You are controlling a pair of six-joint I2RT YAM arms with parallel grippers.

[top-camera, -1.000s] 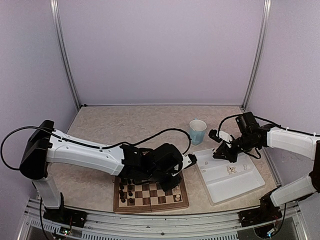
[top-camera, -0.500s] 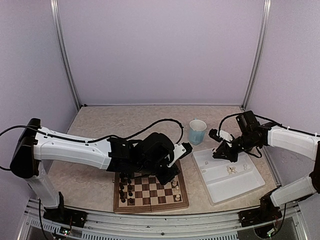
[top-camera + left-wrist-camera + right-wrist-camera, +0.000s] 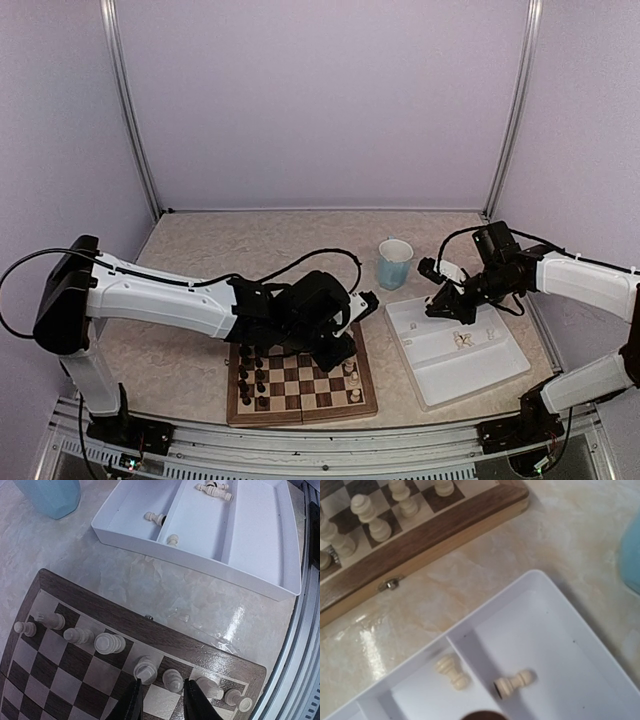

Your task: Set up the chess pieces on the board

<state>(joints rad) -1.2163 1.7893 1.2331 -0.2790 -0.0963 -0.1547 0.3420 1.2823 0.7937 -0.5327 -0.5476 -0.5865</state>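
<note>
Drawing back over the board [image 3: 200, 650], left gripper [image 3: 161, 692] hangs narrowly parted; right gripper [image 3: 436, 308] stays shut.

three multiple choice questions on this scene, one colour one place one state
1. The chess pieces on the edge of the board nearest the tray are: a) cream b) dark brown c) red
2. The cup stands: a) on the board b) in the tray c) on the table beyond both
3. The two pieces in the right wrist view are: a) upright b) lying down c) stacked
Answers: a, pale in the left wrist view; c, bare table under it; b, both lie flat in the tray.
</note>
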